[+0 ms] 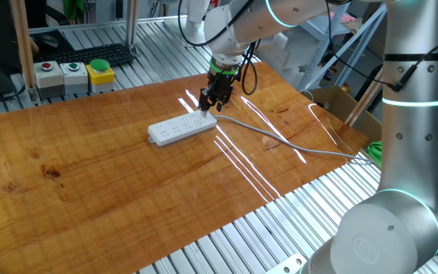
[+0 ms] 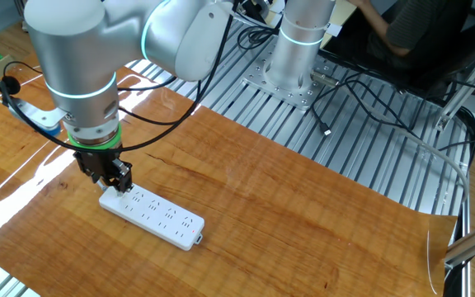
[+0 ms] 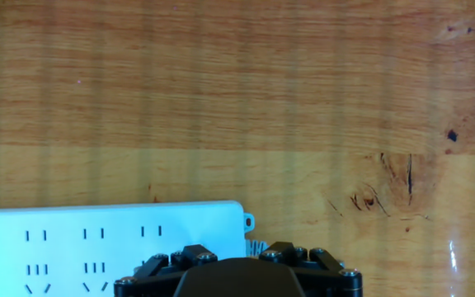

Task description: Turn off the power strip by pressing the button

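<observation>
The white power strip lies on the wooden table, with its grey cable running off to the right. It also shows in the other fixed view and in the hand view. My gripper points down over the strip's cabled end, with its tips right at the strip's top face. The button is hidden under the fingers in every view. I cannot make out whether the tips touch the strip, or any gap between them. The hand view shows the gripper's black body.
Three push-button boxes stand at the back left: red, green and a green button in a yellow case. A black keyboard lies behind them. A cardboard box sits at the right edge.
</observation>
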You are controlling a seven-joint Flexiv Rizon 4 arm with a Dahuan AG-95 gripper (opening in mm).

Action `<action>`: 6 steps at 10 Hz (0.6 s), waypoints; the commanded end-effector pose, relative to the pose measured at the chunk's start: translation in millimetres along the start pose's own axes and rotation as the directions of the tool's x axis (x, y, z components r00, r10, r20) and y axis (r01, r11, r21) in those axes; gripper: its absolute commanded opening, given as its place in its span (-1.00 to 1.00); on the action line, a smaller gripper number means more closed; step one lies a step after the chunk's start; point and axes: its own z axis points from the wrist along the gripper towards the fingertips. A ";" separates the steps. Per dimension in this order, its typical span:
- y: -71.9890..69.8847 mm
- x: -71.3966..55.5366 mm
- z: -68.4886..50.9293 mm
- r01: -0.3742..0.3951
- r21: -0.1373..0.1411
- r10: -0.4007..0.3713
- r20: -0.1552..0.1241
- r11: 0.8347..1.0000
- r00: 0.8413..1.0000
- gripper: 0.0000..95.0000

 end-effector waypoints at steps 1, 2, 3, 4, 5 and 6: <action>-0.3 -0.3 0.8 -0.001 0.001 0.001 0.000 1.000 1.000 0.20; -0.3 -0.4 2.3 0.000 0.000 0.000 0.000 1.000 1.000 0.20; -1.8 0.5 11.0 0.000 -0.014 0.000 0.006 1.000 1.000 -0.20; -2.7 1.1 15.9 0.000 -0.021 0.000 0.010 1.000 1.000 -0.20; -2.7 1.1 13.7 -0.010 -0.030 0.011 0.005 0.999 1.000 -0.20; -1.7 0.3 8.0 -0.015 -0.010 0.015 -0.023 1.000 1.000 -0.20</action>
